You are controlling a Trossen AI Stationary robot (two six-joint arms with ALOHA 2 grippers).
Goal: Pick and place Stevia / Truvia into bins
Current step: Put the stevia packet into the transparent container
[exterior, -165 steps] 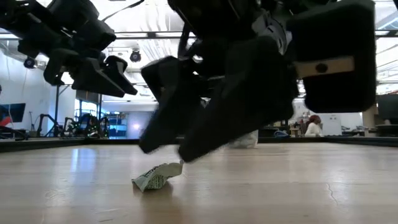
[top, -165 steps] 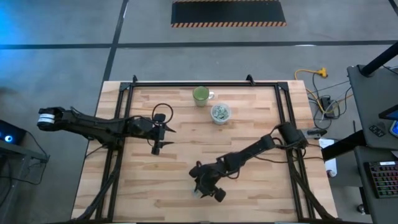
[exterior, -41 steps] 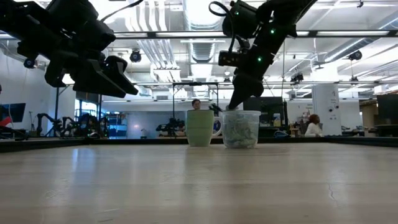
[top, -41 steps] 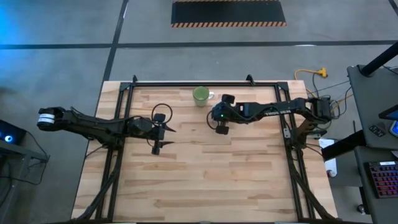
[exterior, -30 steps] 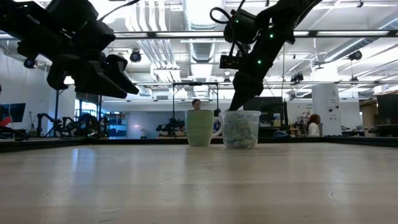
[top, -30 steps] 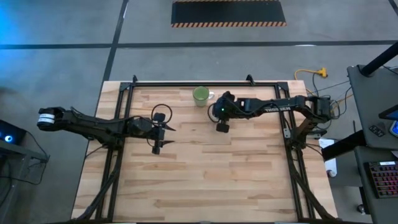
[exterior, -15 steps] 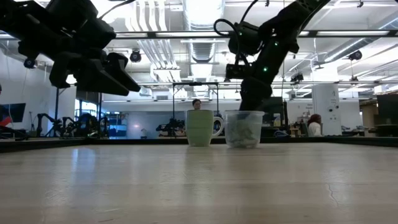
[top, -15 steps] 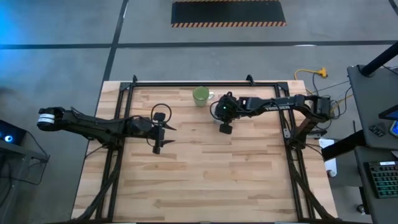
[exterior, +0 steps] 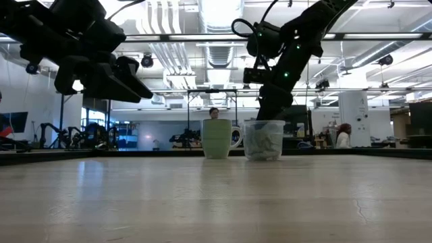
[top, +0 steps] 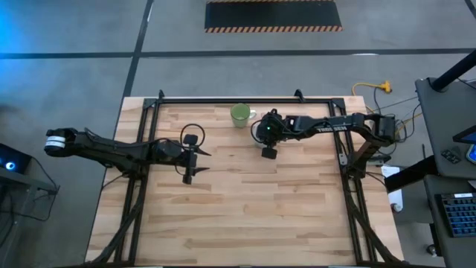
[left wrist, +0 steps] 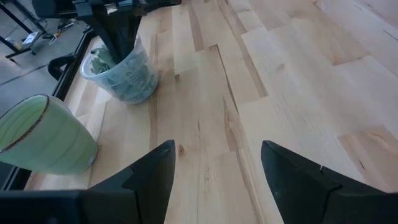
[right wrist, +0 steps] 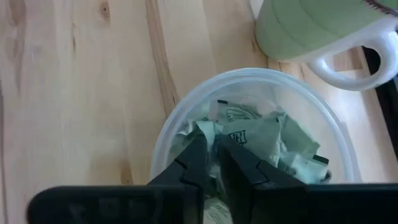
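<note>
The dark two-finger left gripper [top: 188, 165] is held out level above the pale wooden slatted table [top: 245, 216], toward 9 o'clock of its middle, its jaws spread wide and empty. The dark two-finger right gripper [right wrist: 212, 163] is reached across toward 12 o'clock and pointed down into the small round clear plastic cup [right wrist: 180, 121]. Its fingertips are sunk among the pale green and white paper sachets [right wrist: 261, 137] filling the cup; whether one is pinched cannot be told. A narrow gap is seen between the jaws. The cup is hidden beneath the gripper from above. A pale green ceramic mug [top: 240, 115] is stood just beside the cup.
</note>
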